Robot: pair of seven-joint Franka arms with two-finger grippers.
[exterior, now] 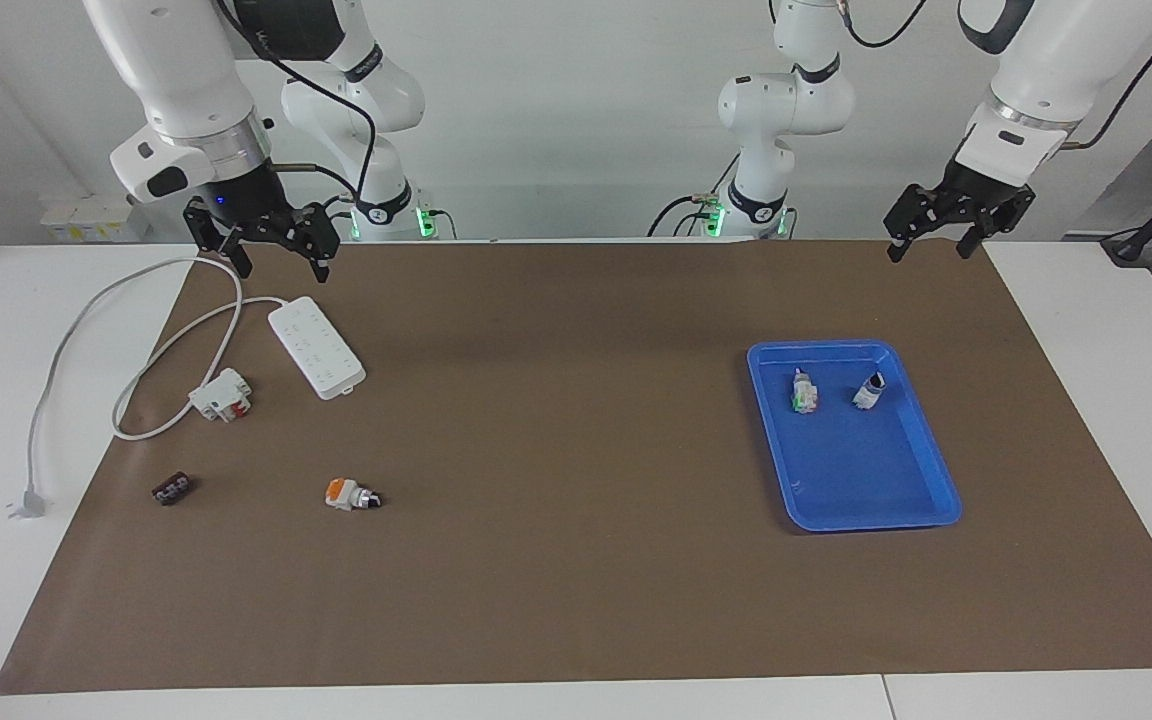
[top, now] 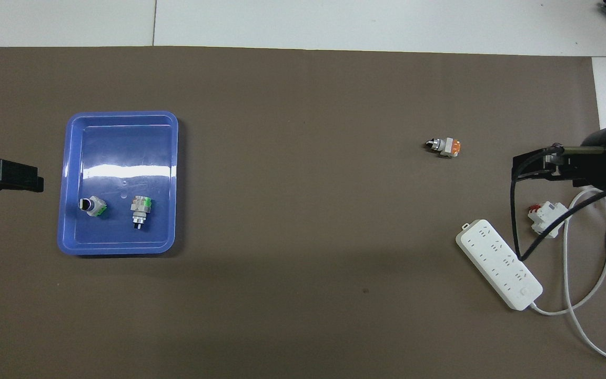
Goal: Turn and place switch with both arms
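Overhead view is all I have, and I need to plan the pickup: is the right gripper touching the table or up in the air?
Observer: Up in the air. The right gripper hangs open above the mat, near the power strip, touching nothing.
Operator: And the left gripper? I see only its tip.
Observer: The left gripper is also raised and open, holding nothing, over the mat beside the blue tray.
Operator: Is there anything near the switch I'm missing?
Observer: A small dark block lies on the mat beside the switch, toward the right arm's end of the table. Your view doesn't show it.
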